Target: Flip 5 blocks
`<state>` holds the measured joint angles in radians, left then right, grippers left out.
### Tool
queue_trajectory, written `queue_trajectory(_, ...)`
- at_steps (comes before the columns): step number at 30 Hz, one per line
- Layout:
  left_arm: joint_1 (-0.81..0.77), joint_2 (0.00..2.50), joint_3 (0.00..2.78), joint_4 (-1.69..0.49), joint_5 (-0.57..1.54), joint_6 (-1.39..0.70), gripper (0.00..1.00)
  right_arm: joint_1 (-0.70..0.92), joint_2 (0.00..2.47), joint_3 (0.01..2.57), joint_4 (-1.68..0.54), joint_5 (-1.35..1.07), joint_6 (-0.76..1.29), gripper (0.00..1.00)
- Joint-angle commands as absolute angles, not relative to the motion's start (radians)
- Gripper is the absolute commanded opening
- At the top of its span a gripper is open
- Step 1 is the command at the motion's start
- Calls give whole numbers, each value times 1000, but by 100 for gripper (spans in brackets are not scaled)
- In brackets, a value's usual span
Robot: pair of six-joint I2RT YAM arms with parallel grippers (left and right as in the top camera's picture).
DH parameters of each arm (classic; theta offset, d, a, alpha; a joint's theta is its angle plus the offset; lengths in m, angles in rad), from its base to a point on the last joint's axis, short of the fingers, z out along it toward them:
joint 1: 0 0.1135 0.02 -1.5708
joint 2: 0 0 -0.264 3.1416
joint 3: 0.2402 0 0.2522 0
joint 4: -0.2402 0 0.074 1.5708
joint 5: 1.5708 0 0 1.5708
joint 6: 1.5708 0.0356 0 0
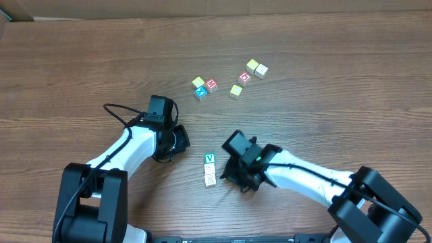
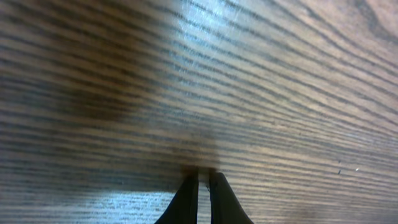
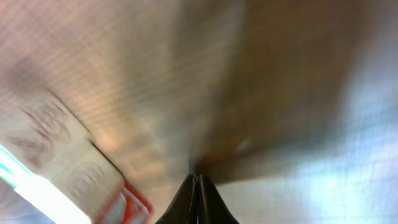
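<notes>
Several tiny letter blocks lie at the back of the table: a yellow-green (image 1: 198, 82), a red (image 1: 211, 85) and a blue one (image 1: 200, 93) together, and more to their right around a red one (image 1: 245, 77). Near the front, a green V block (image 1: 209, 158) heads a short row with two pale blocks (image 1: 210, 174). My right gripper (image 1: 233, 174) is just right of that row, shut and empty, tips (image 3: 197, 178) low over the wood. The pale blocks (image 3: 68, 155) fill the left of the right wrist view, blurred. My left gripper (image 1: 178, 140) is left of the row, shut and empty (image 2: 203, 175), close to the table.
The wooden table (image 1: 337, 108) runs across the whole overhead view. Both arms reach in from the front edge, the left one (image 1: 128, 152) with a looping black cable, the right one (image 1: 304, 179) low across the front right.
</notes>
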<state>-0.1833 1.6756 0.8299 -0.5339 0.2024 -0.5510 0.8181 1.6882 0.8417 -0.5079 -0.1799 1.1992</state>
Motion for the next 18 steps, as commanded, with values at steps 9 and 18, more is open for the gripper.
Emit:
queue_trajectory(9,-177,1730,771,-580,236,-565,4,745,1715,818,-318,-159,702,4)
queue_trajectory(18,-177,1730,771,-590,237,-565,4,787,1715,818,-227,-197,648,4)
